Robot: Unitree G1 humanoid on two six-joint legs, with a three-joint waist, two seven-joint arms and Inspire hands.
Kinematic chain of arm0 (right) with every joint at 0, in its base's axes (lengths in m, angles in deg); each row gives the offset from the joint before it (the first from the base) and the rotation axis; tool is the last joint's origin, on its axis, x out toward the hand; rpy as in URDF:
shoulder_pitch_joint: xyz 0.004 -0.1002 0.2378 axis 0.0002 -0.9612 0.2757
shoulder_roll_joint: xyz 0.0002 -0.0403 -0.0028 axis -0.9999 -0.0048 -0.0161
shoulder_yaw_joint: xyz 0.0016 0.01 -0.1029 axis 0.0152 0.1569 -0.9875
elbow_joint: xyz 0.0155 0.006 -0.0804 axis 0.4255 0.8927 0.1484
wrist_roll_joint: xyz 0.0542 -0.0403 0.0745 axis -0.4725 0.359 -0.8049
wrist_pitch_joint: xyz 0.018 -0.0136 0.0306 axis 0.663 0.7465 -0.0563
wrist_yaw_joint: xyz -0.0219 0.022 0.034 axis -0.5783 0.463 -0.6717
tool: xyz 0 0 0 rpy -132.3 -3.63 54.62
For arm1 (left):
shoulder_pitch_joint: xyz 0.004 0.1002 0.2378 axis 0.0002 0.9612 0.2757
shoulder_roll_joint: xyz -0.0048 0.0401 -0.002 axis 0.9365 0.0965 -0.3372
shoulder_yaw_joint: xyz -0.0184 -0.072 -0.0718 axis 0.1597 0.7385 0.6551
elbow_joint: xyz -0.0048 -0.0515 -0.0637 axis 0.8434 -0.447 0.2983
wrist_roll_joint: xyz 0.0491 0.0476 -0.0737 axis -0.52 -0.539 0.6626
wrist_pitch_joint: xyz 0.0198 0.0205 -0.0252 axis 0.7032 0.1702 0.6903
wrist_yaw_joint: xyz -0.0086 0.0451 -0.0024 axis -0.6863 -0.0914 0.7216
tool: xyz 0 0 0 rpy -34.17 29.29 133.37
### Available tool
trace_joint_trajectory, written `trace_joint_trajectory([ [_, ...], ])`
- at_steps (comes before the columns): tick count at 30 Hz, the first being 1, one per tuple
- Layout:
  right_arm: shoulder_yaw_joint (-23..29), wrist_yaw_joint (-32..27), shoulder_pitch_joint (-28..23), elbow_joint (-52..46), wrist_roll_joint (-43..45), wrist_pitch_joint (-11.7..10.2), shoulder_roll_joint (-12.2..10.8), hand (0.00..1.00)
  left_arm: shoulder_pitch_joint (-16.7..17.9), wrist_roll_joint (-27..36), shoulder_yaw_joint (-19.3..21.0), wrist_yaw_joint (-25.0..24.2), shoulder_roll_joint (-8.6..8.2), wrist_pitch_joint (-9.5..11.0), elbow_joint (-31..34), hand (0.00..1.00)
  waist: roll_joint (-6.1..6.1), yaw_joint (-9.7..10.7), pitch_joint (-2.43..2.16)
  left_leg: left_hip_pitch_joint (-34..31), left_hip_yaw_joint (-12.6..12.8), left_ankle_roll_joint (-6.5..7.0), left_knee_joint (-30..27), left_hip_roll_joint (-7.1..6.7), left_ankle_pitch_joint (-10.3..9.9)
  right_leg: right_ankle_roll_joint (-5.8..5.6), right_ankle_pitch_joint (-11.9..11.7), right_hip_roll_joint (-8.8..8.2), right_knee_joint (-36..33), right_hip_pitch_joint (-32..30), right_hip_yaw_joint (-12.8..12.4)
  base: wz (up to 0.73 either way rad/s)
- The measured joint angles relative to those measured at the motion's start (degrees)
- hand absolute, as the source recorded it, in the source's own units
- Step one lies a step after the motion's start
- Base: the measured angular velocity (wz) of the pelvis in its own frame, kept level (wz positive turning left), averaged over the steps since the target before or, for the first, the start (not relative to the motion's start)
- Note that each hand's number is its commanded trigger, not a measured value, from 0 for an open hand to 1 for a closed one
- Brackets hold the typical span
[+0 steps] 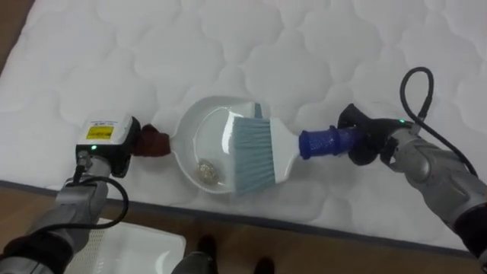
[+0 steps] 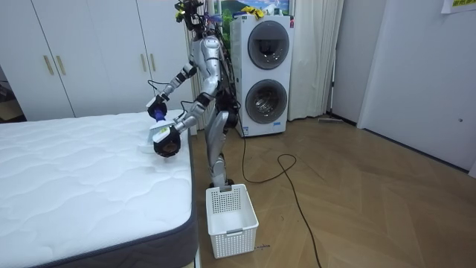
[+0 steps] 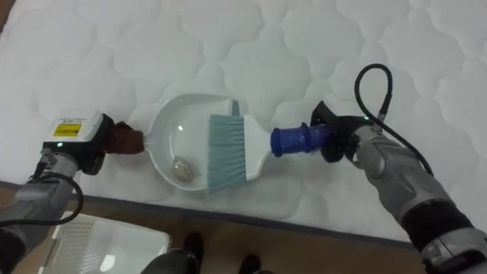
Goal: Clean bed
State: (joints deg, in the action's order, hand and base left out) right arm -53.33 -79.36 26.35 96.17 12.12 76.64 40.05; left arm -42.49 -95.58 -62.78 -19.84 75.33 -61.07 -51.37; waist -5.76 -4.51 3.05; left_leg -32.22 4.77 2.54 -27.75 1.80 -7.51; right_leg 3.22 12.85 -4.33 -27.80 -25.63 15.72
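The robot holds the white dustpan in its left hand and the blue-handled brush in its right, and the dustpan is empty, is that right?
Not quite. The dustpan is not empty: the left eye view shows a small crumpled scrap lying in it beside the blue-handled brush. The rest stands: left hand on the dustpan's handle, right hand on the brush's.

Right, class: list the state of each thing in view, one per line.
Dustpan, on mattress, scrap inside.
Brush, bristles in dustpan.
Left hand, shut on dustpan handle.
Right hand, shut on brush handle.
Basket, upright on floor.
Washer doors, shut.
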Motion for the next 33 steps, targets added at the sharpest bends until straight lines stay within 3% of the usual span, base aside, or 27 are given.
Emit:
trace_joint_trajectory([
  [10,1.3,-3.4,-3.3,4.3,-0.7,-1.2,0.1,1.00,0.4,1.3,0.0,-0.1,0.01,1.0,-0.1,1.00,0.00,0.8,0.01,1.6,-0.1,0.13,0.5,-0.49,-0.1,-0.30,0.3,-0.52,0.1,1.7,0.4,0.01],
  [11,1.8,-3.4,-3.7,4.2,-0.7,-1.3,0.1,0.94,0.5,1.3,0.0,-0.1,0.01,0.9,-0.1,1.00,0.00,1.0,0.01,1.8,-0.1,0.20,0.5,-0.54,-0.1,-0.43,0.4,-0.56,0.1,1.9,0.4,0.00],
  [12,2.9,-3.4,-4.2,4.2,-0.8,-1.3,0.1,0.55,0.6,1.6,0.0,-0.1,0.05,0.9,-0.3,1.00,0.00,1.2,0.01,2.2,-0.1,0.26,0.5,-0.58,-0.2,-0.51,0.4,-0.60,0.1,2.2,0.3,0.00],
  [13,4.3,-3.5,-4.6,4.2,-0.9,-1.4,0.2,0.46,0.7,1.7,0.0,0.0,0.07,0.8,-0.3,1.00,-0.03,1.5,0.02,2.7,0.0,0.33,0.7,-0.61,-0.2,-0.56,0.5,-0.60,0.2,2.7,0.2,0.00],
  [14,5.0,-3.8,-5.0,4.1,-1.3,-1.5,0.3,0.00,0.9,1.7,0.0,0.0,0.07,0.8,-0.3,1.00,-0.13,1.5,-0.02,3.0,0.1,0.34,1.0,-0.66,-0.2,-0.62,0.5,-0.66,0.2,2.9,0.1,-0.08],
  [18,10.7,-5.0,-7.8,3.2,-3.9,-1.7,0.4,0.00,4.8,1.3,3.0,0.2,0.00,0.7,1.5,1.00,-0.40,2.5,-0.25,6.0,0.3,0.30,2.4,-0.71,-0.2,-0.76,0.5,-0.44,2.3,5.8,0.0,-0.02],
  [20,13.3,-5.4,-10.2,2.0,-5.6,-1.7,0.3,0.00,7.1,1.0,4.3,0.2,-0.14,0.4,2.7,1.00,-0.67,2.8,-0.72,7.4,0.1,0.08,2.5,-0.60,-0.4,-0.79,0.4,-0.05,3.5,7.8,0.2,0.09],
  [23,16.9,-6.0,-13.8,1.1,-8.8,-1.7,0.2,0.00,10.2,0.9,5.8,0.1,-0.70,0.0,4.0,1.00,-0.96,2.9,-1.06,10.0,-0.4,-0.22,3.1,-0.39,-0.7,-0.90,0.1,0.78,6.2,11.6,0.4,0.08],
  [29,22.2,-6.2,-16.9,-2.4,-12.9,-1.7,0.0,0.00,15.6,0.7,10.2,-0.3,-1.80,0.0,6.7,1.00,-0.40,3.0,-1.84,14.5,-1.1,-0.70,4.4,-0.34,-1.2,-0.76,-0.2,1.42,8.7,17.0,1.4,0.06],
  [33,25.2,-8.5,-17.6,-5.8,-19.0,-1.8,0.0,0.00,20.6,0.6,14.9,-0.3,-2.22,-0.5,11.9,1.00,0.53,2.7,-2.75,18.4,-1.7,-0.91,6.2,-0.69,-1.3,-0.91,-0.1,1.54,10.5,21.5,2.2,0.13],
])
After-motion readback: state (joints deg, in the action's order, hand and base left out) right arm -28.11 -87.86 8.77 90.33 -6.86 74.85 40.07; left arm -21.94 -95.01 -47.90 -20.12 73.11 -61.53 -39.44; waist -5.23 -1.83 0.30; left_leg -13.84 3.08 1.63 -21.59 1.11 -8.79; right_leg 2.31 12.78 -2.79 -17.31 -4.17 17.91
